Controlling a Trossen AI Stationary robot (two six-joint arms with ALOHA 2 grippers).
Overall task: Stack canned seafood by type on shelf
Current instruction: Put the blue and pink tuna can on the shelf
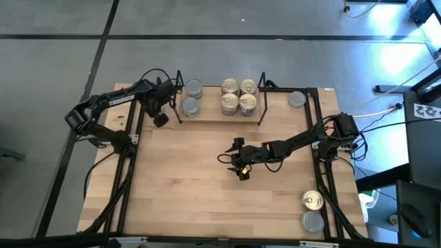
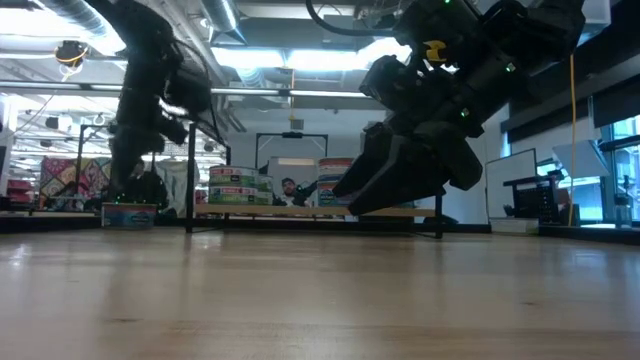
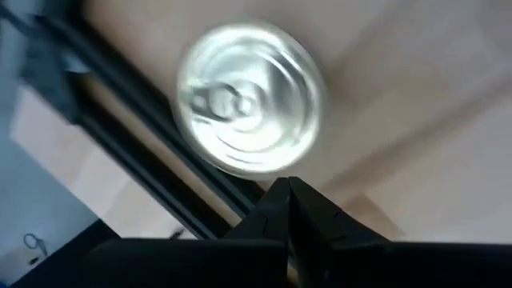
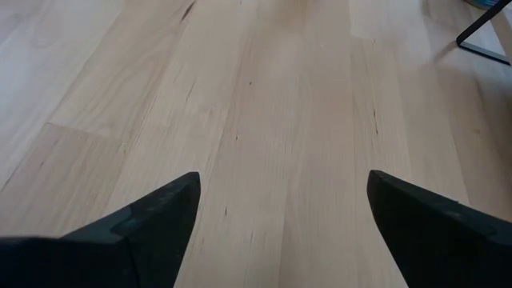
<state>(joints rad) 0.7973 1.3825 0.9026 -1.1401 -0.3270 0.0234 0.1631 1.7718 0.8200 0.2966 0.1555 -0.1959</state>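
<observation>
The shelf [image 1: 220, 116] stands at the table's far edge. On it are two grey-topped cans [image 1: 191, 98] at its left end and several gold-topped cans [image 1: 238, 96] in a block to their right; in the low view the cans [image 2: 240, 186] show as stacks. My left gripper [image 1: 161, 118] is shut just outside the shelf's left wire frame; in the left wrist view the gripper [image 3: 286, 186] points at a silver can top [image 3: 250, 98] beside the black frame rails. My right gripper [image 1: 240, 158] hovers open over bare wood at mid-table, and the right wrist view [image 4: 284, 180] shows nothing between the fingers.
A grey can [image 1: 297, 99] sits on the tabletop right of the shelf. A gold-topped can [image 1: 313, 200] and a grey can [image 1: 313, 221] stand at the table's near right corner. Black frame rails [image 1: 131, 158] run along both sides. Bare wood lies around my right gripper.
</observation>
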